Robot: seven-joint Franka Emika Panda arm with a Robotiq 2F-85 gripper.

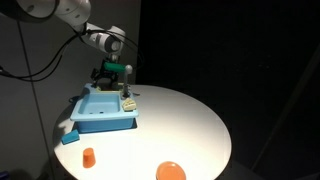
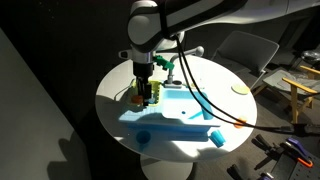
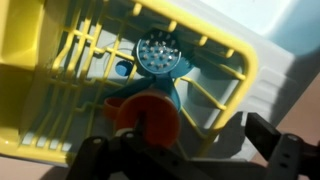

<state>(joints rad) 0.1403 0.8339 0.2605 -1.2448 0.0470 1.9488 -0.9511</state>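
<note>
My gripper (image 1: 114, 74) hangs open just above the yellow dish rack (image 1: 130, 101) at the far end of the blue toy sink (image 1: 104, 110); in another exterior view the gripper (image 2: 147, 90) is over the same rack (image 2: 143, 97). In the wrist view the yellow rack (image 3: 60, 80) fills the frame. An orange round piece (image 3: 150, 118) and a blue utensil with a grey perforated disc (image 3: 157, 50) lie in it. The gripper (image 3: 185, 150) holds nothing, and both dark fingers show in the wrist view.
A round white table (image 1: 190, 125) carries the sink. An orange cup (image 1: 88, 157) and an orange plate (image 1: 171, 171) sit near the table's front edge, with a blue block (image 1: 70, 137) by the sink. Cables hang from the arm.
</note>
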